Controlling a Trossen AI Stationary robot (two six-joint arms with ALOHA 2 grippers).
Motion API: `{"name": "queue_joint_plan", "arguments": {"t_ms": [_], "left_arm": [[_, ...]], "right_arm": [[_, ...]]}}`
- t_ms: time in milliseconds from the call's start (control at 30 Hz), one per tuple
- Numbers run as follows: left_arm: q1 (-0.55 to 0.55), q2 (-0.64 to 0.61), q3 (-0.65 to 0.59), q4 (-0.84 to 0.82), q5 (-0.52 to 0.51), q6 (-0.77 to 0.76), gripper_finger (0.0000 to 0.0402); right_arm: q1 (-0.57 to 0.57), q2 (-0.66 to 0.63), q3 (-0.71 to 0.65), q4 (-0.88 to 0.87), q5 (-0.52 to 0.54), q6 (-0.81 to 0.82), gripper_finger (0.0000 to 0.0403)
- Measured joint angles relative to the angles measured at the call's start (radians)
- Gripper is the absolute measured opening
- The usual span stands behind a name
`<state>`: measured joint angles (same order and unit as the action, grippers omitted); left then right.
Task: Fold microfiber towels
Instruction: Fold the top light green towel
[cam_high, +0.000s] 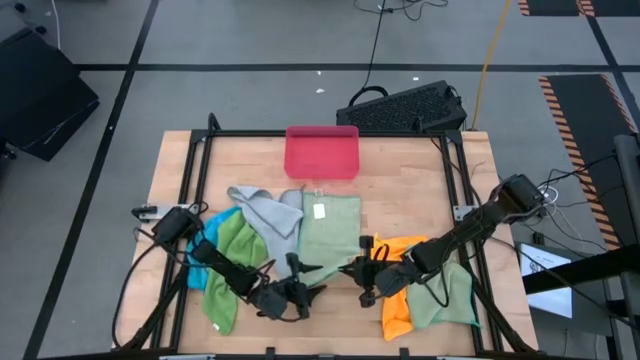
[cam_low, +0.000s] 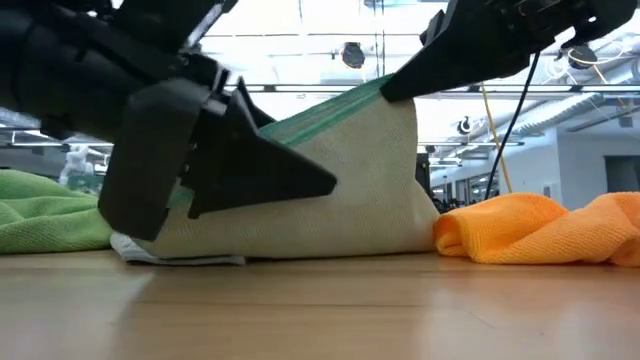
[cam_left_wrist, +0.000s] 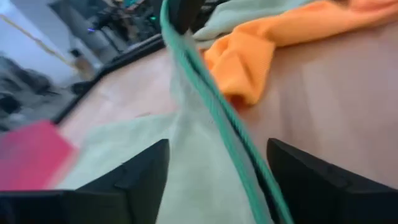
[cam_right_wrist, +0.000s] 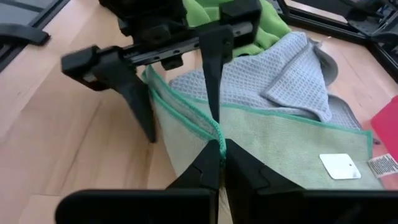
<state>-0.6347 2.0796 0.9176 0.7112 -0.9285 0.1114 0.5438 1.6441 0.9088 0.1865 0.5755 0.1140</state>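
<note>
Your right claw (cam_right_wrist: 219, 151) is clenched on the green-stitched edge of the pale green towel (cam_high: 330, 228) and holds that edge lifted off the surface (cam_high: 420, 200). Your left claw (cam_right_wrist: 177, 84) stands released just in front of it, one finger on each side of the raised edge, not yet pinching it. The rest of this towel lies flat in the middle of the surface, with its white label (cam_right_wrist: 339, 165) facing up.

The cloth looks light and very soft; it hangs down in a slack sheet from the single held point, so I think it will sag and crease unless you hold it at two places. The thicker hem seems the best place to take it, some way along from the right claw.

A grey towel (cam_right_wrist: 292, 84) lies partly under the pale green one and may drag with it. The orange towel (cam_low: 530, 228) is just beside, the bright green towel (cam_high: 235, 245) near the left arm, and the red tray (cam_high: 321, 151) further back.
</note>
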Motion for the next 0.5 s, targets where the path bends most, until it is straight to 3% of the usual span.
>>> {"name": "queue_joint_plan", "arguments": {"t_ms": [200, 500], "left_arm": [[-0.048, -0.001, 0.000, -0.014, -0.111, 0.136, 0.0225], [-0.062, -0.001, 0.000, -0.092, -0.043, 0.030, 0.0226]], "right_arm": [[0.000, 0.000, 0.000, -0.004, 0.000, 0.024, 0.0004], [-0.013, 0.001, 0.000, -0.004, 0.000, 0.058, 0.0004]]}}
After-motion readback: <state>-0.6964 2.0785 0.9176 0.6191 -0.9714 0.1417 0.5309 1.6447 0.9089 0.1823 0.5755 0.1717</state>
